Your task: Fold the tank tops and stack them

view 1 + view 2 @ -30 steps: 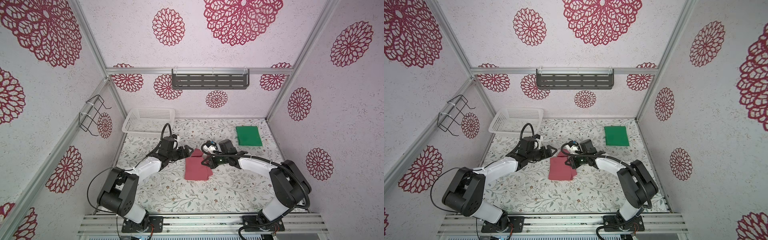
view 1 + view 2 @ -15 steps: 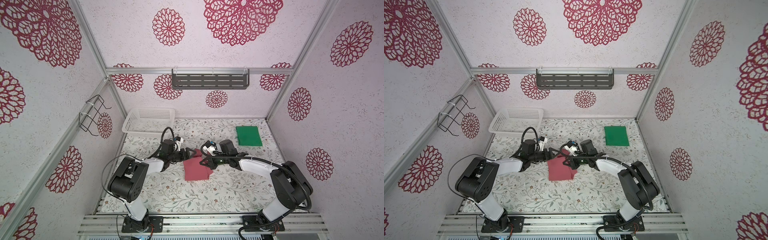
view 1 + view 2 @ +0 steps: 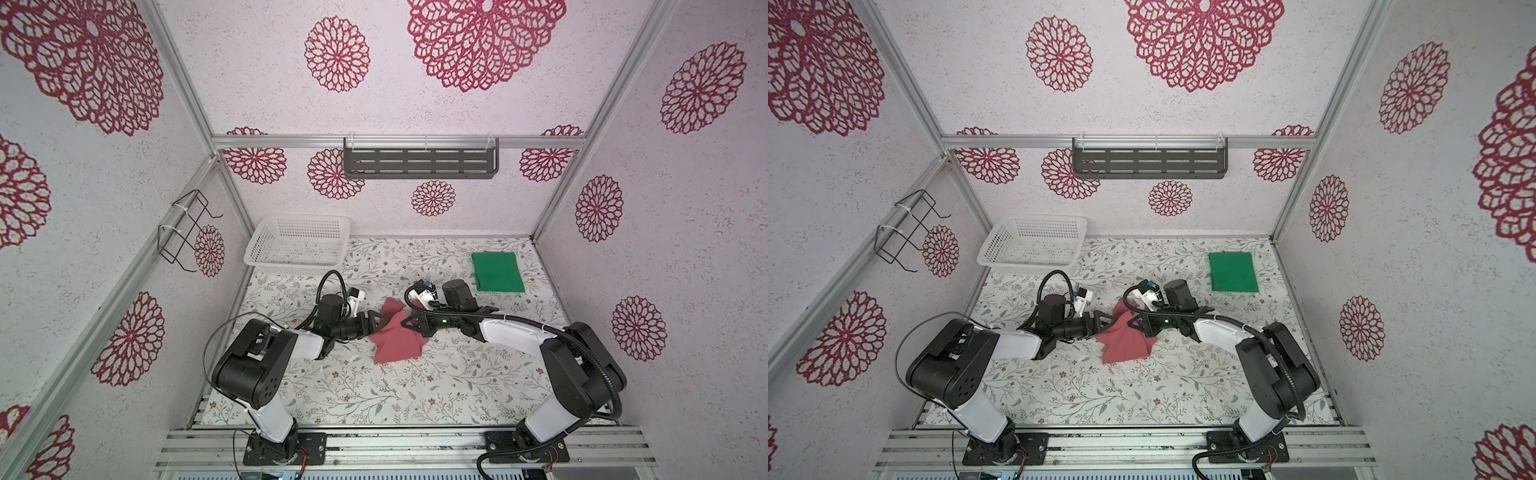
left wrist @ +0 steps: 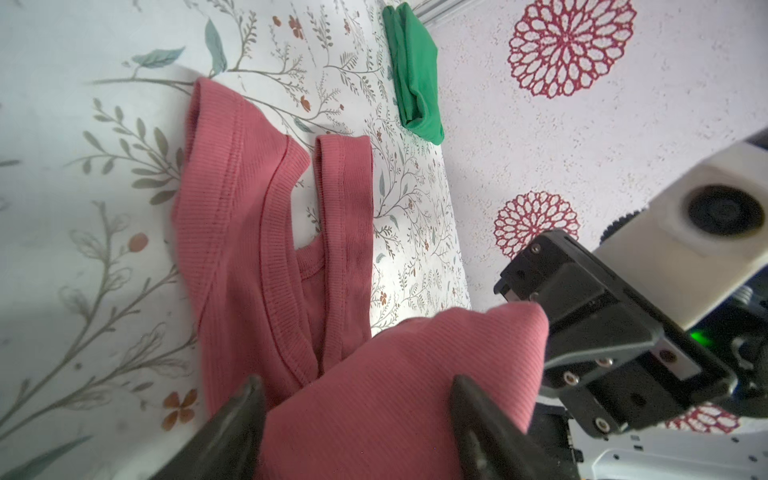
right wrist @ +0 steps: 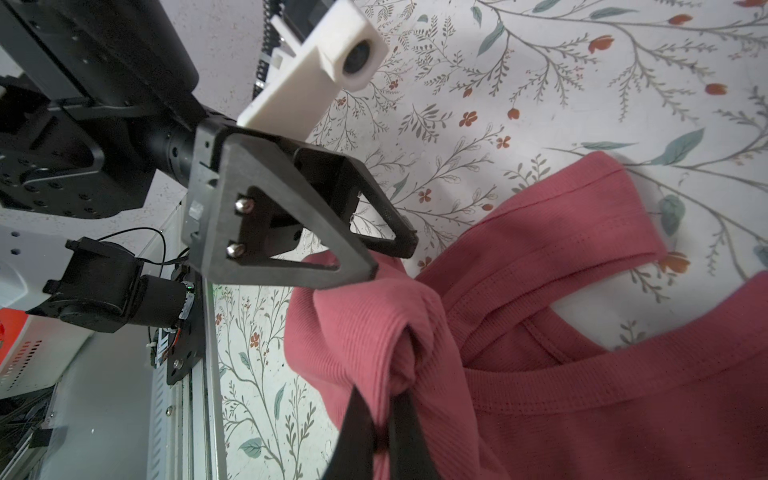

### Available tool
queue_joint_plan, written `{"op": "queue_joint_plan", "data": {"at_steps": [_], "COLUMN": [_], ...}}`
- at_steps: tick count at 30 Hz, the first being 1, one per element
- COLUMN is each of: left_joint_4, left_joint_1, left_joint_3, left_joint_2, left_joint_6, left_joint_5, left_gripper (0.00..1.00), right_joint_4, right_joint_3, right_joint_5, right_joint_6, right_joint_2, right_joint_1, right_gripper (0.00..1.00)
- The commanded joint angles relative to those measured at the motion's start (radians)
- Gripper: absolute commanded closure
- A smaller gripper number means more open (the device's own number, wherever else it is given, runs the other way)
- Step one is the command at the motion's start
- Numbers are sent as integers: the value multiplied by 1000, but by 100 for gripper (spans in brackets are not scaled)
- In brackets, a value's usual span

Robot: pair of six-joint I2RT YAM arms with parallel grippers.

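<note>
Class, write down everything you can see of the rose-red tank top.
The rose-red tank top is a soft ribbed knit with stitched bands at neck and armholes. It lies partly folded and crumpled mid-table on the floral cloth, its shoulder straps flat toward the back. The right gripper pinches a raised bunch of it; the open left gripper straddles that raised fold.
</note>
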Motion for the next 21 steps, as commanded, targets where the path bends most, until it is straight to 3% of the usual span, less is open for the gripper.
{"op": "queue_joint_plan", "data": {"at_steps": [1,3,12,15,21], "left_joint_4": [76,87,5,-42,-167], "left_joint_1": [18,21,21,20,16], "left_joint_3": [-8,-5,-4,1,35], "left_joint_2": [-46,-54,-55,-54,-117], "left_joint_6": [-33,-46,-30,-9,40], "left_joint_5": [6,11,7,-6,-43], "left_gripper": [19,21,50,62,95], "right_joint_4": [29,24,38,38,46], "right_joint_3": [6,2,-9,-7,-14], "right_joint_5": [15,22,37,40,48], "right_joint_6": [5,4,18,20,74], "right_joint_2": [0,5,17,17,-4], "right_joint_1": [-10,-11,-23,-30,-40], "right_gripper": [100,100,100,100,100]}}
